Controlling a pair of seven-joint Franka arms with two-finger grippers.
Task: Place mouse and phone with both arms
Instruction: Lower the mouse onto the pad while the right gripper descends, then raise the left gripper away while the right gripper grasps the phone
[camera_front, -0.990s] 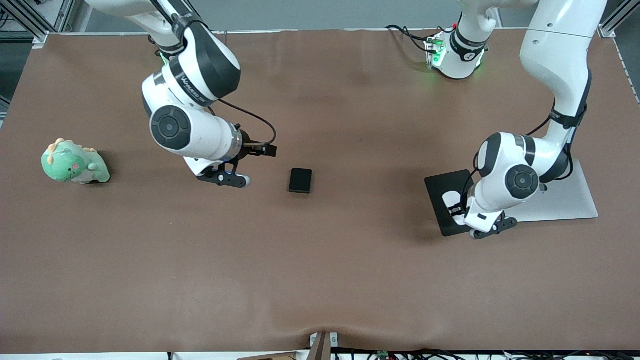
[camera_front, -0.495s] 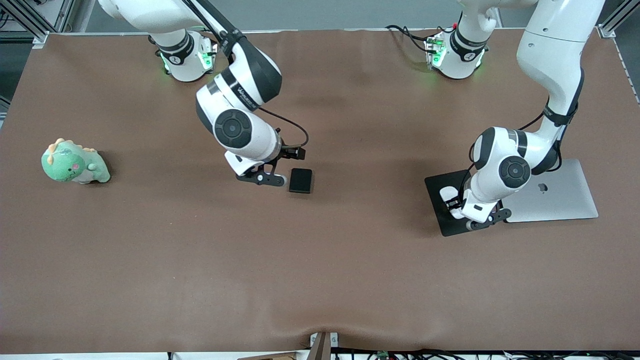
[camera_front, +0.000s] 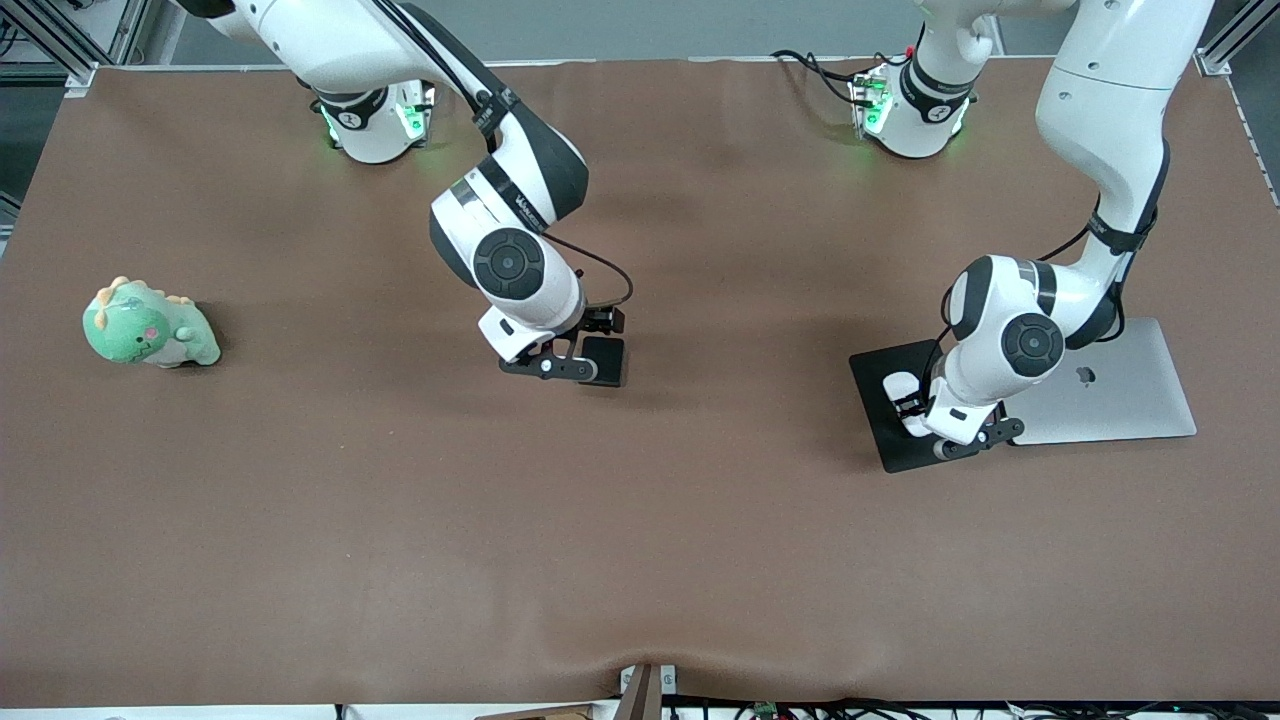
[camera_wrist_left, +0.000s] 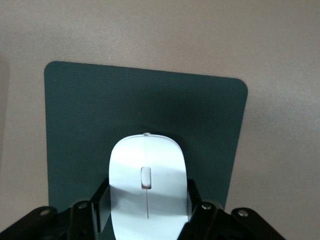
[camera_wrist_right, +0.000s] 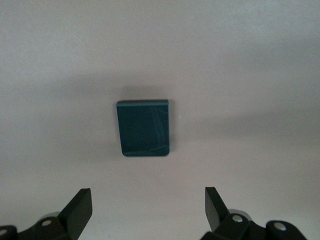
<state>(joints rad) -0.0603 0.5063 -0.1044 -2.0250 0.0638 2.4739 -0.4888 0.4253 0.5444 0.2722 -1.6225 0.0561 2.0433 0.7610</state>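
Note:
The white mouse (camera_front: 897, 385) sits on the black mat (camera_front: 898, 452) at the left arm's end of the table. My left gripper (camera_front: 915, 408) is shut on it; in the left wrist view its fingers (camera_wrist_left: 102, 202) press both sides of the mouse (camera_wrist_left: 146, 172) over the mat (camera_wrist_left: 75, 115). The black phone (camera_front: 603, 360) lies flat on the table's middle. My right gripper (camera_front: 575, 366) is open and empty, well above the table over the phone. In the right wrist view the phone (camera_wrist_right: 144, 128) lies ahead of the open gripper (camera_wrist_right: 147, 205), apart from it.
A closed silver laptop (camera_front: 1120, 390) lies beside the mat, partly under the left arm. A green dinosaur plush (camera_front: 147, 327) stands near the right arm's end of the table. The table is covered in brown cloth (camera_front: 640, 540).
My right arm has moved lower and a little closer to the phone, its gripper open. My left gripper, with the mouse, has shifted slightly over the mat.

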